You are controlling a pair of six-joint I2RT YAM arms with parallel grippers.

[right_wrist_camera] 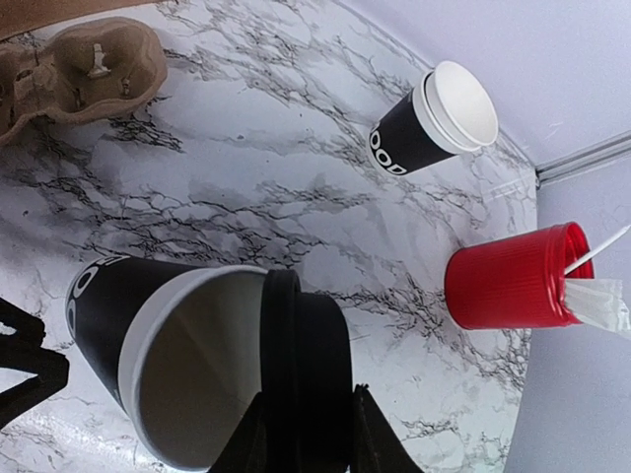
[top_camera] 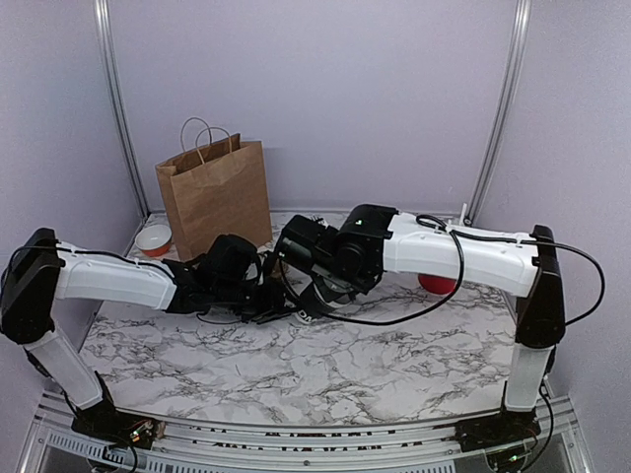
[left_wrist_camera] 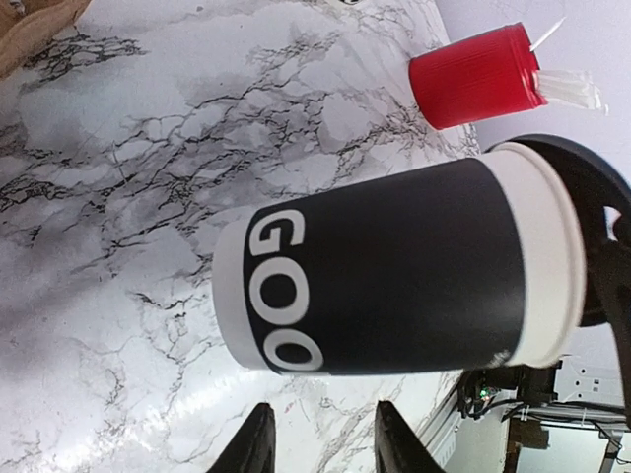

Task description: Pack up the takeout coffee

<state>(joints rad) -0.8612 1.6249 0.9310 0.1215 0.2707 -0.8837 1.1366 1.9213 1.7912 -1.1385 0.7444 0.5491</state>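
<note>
From above, both arms met before the brown paper bag; open white marble tabletop ran to the near edge. Left wrist: the left gripper stood spread, the small black white-lettered paper cup just beyond its fingertips. Right wrist: the right gripper pinched the round black plastic lid at that cup's rim, the red cup of sticks well apart.

**White lettering on black paper cups.**
Just ahead of the left gripper, the takeout coffee cup reads "GOO", the rest turned away. Far beyond the right gripper, which grips the black lid, the stacked cups read "OOD". The near cup's letters there are partly readable.
</note>
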